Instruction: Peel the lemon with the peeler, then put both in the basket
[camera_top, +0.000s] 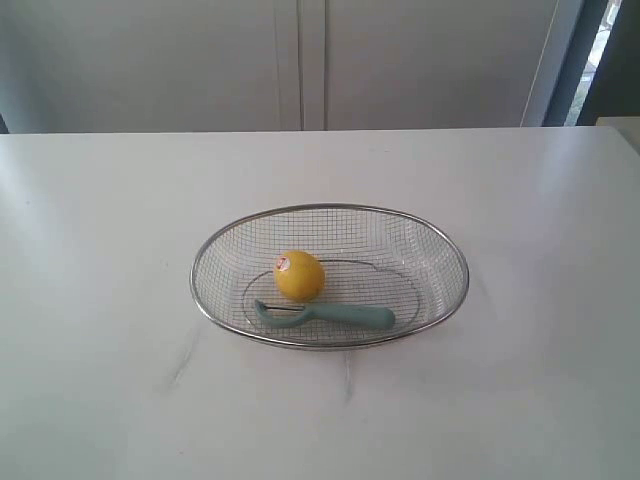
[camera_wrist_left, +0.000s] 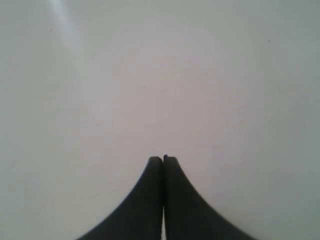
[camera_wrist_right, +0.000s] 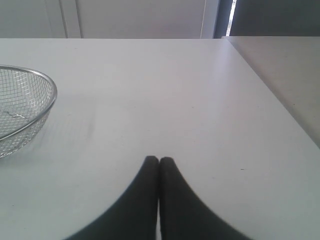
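Observation:
The silver wire-mesh basket (camera_top: 445, 250) stands in the middle of the white table. Inside it rests the yellow lemon (camera_top: 300, 277) with its red-and-white sticker facing up and left. The teal-handled peeler (camera_top: 340, 316) lies just in front of the lemon, blade head to the left. Neither arm shows in the exterior view. My left gripper (camera_wrist_left: 163, 159) is shut over bare table, with nothing between its fingers. My right gripper (camera_wrist_right: 159, 160) is shut too, with nothing held; the basket's rim (camera_wrist_right: 47, 80) shows off to one side of it, well apart.
White cabinet doors (camera_top: 300, 60) stand behind the table. In the right wrist view the table's edge (camera_wrist_right: 270, 85) runs past the gripper, with a second pale surface beyond it.

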